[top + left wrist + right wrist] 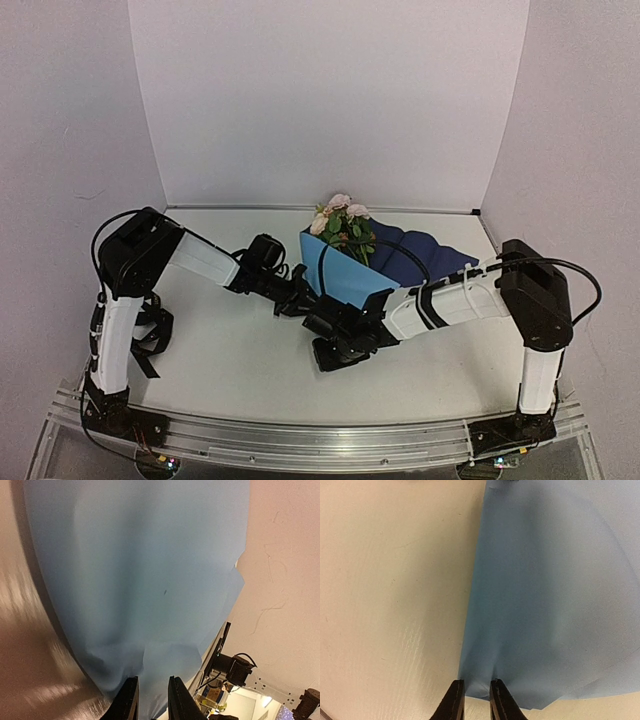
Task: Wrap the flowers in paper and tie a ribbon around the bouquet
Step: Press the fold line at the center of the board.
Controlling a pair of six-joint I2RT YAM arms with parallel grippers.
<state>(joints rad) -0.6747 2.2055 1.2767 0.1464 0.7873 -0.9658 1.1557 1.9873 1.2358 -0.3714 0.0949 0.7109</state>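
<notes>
Carefully: the lifted paper (140, 580) flops off the flowers (342, 222) if my right tool (472, 702) lets go.
My left tool (150, 700) pinches its edge above the table (230, 350); the right sits barely parted at its corner, and I cannot tell if it grips.

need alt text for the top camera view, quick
The paper, light blue outside and navy inside, stands raised beside the flowers, whose pink and white rose heads show at its far end. The left end effector and right end effector sit close together at its near left corner.
</notes>
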